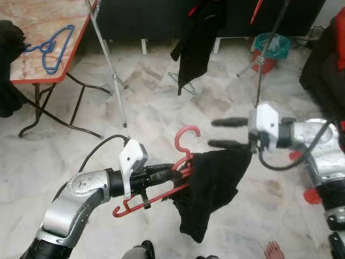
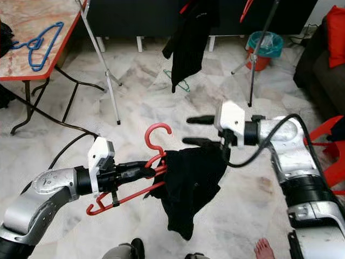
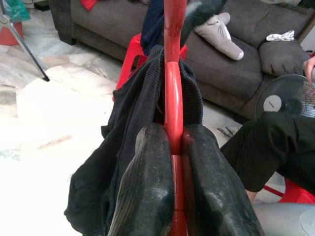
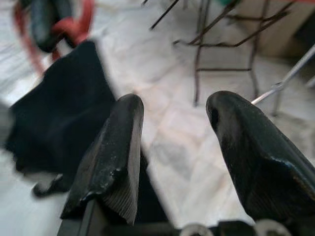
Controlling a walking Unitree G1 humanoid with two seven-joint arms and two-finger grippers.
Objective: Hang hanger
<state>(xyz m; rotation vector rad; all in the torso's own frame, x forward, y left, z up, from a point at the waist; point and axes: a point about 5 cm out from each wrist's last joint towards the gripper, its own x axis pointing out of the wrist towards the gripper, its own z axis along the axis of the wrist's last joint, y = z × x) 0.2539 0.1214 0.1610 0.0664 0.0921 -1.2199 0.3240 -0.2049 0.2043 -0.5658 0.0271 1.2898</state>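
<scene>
Hanger [image 1: 161, 186], red plastic, is held out over the marble floor [image 1: 161, 108] in front of the robot, its hook curling upward and a black garment [image 1: 210, 189] draped over it, sagging down on the robot's right side. Left pincer [image 1: 173, 174] is pressed together on the hanger's red frame just below the hook; the left wrist view shows both black fingers [image 3: 147, 187] clamped against the red bar with the dark cloth bunched just beyond them. Right pincer [image 1: 220, 133] sits just beside the upper edge of the garment, fingers spread and pinching nothing; its lower finger looks to be at the cloth's top edge, though contact cannot be confirmed.

A metal stand pole [image 1: 110, 65] rises behind the left arm, and a second dark pole [image 1: 264, 59] stands behind the right arm. Another black garment [image 1: 197, 38] hangs further back, with a green hanger [image 1: 183, 83] lying on the floor below it. A blue hanger [image 1: 51, 48] lies on the red-edged tabletop [image 1: 32, 21] on the robot's left. A person's bare foot [image 1: 274, 250] rests on the floor near the robot's right side.
</scene>
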